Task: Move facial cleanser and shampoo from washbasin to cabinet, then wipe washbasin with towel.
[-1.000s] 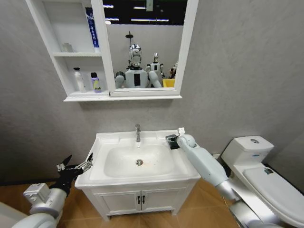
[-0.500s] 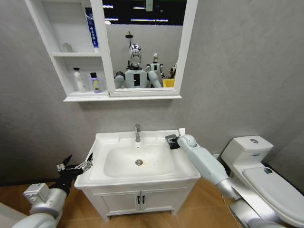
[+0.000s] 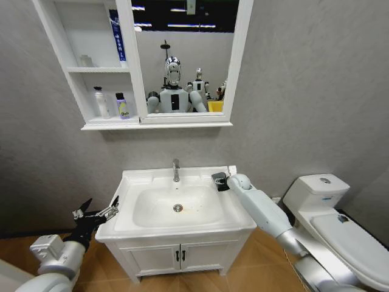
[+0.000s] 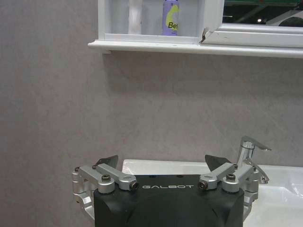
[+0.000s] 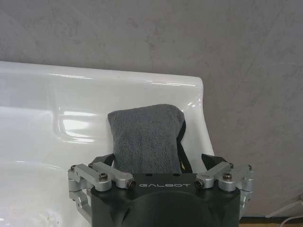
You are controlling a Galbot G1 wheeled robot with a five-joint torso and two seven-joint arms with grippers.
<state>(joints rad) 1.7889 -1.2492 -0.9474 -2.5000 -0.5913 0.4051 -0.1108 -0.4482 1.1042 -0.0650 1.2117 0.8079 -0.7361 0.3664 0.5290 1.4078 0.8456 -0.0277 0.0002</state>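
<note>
From the head view, the washbasin [image 3: 124,222] carries the dark towel [image 3: 218,180] at its back right corner, with the right gripper [image 3: 222,180] over it; since half a second ago that arm has barely shifted. The left gripper [image 3: 96,213] hangs spread beside the basin's left edge. On the cabinet [image 3: 91,126] stands a purple bottle [image 3: 123,106]. The left wrist view shows its yellow label [image 4: 173,26] reading "Bet", cut off, and "GALBOT" on the gripper. In the right wrist view, spread fingers [image 5: 105,160] flank the towel [image 5: 146,137].

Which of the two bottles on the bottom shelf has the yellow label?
The short purple bottle, nearer the mirror; the taller white bottle beside it has none.
</note>
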